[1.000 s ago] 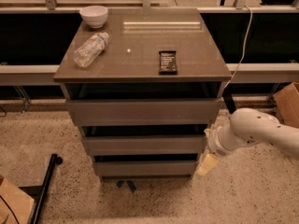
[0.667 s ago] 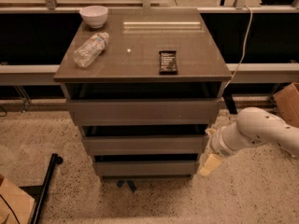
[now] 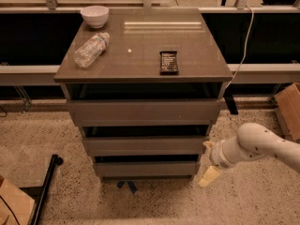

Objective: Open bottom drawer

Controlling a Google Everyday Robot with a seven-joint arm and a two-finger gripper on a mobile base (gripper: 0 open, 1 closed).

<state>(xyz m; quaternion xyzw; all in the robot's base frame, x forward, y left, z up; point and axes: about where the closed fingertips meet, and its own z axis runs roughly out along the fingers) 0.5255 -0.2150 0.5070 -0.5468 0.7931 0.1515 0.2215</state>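
Bowl point(image 3: 94, 16), bottle point(image 3: 91, 49) and bar point(image 3: 168, 62) are laid on the cabinet point(image 3: 136, 67); gripper point(image 3: 208, 161) is held just right of its bottom drawer point(image 3: 146, 168).

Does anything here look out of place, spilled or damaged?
Only the plastic bottle lies on its side on the cabinet top; nothing spilled is visible. The tool hangs beside the bottom drawer, at its right end.
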